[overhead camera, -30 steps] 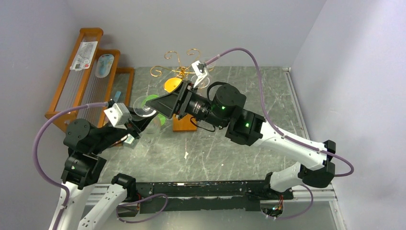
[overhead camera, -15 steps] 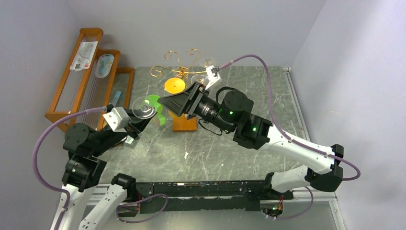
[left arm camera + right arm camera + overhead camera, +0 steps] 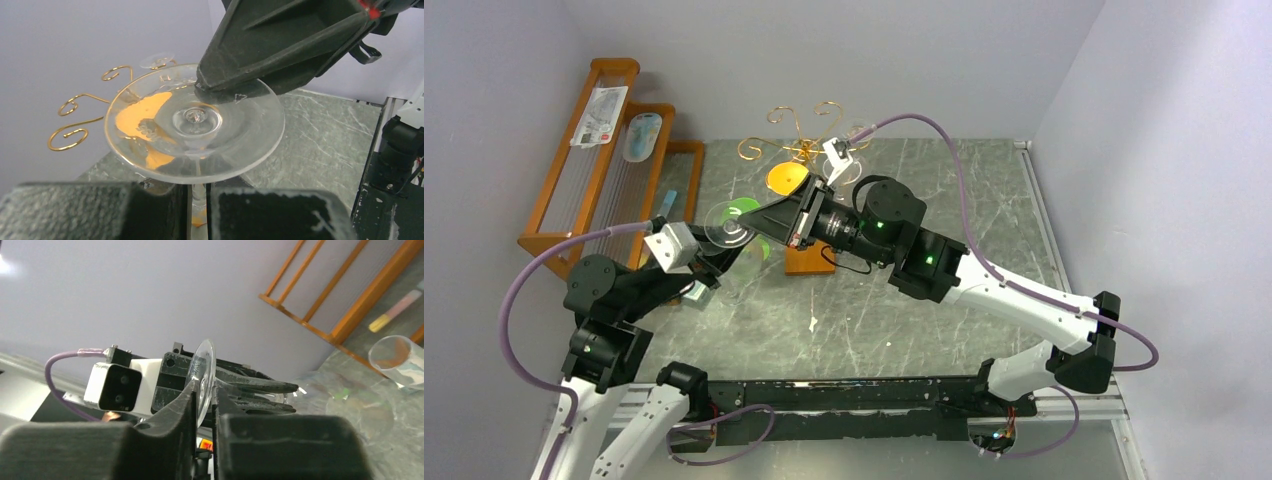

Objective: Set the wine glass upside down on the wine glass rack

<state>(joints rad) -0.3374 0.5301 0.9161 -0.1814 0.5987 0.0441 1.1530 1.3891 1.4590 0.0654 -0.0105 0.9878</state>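
Pinching wine glass [image 3: 165,117], R gripper [image 3: 204,399]; pkg [image 3: 599,115] text seems illegible.

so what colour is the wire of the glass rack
Gold, all along the wire rack and its curled arms; clearest in the left wrist view.

Plain pale lilac-grey walls [image 3: 824,50] are closing in a grey, white-veined marbled worktop [image 3: 984,200] along its left, far and right edges. A stepped orange-brown wooden shelf [image 3: 609,185], slatted between its rails, is standing at the worktop's far-left corner against the left wall. Soft, even light is falling throughout, casting only faint shadows.
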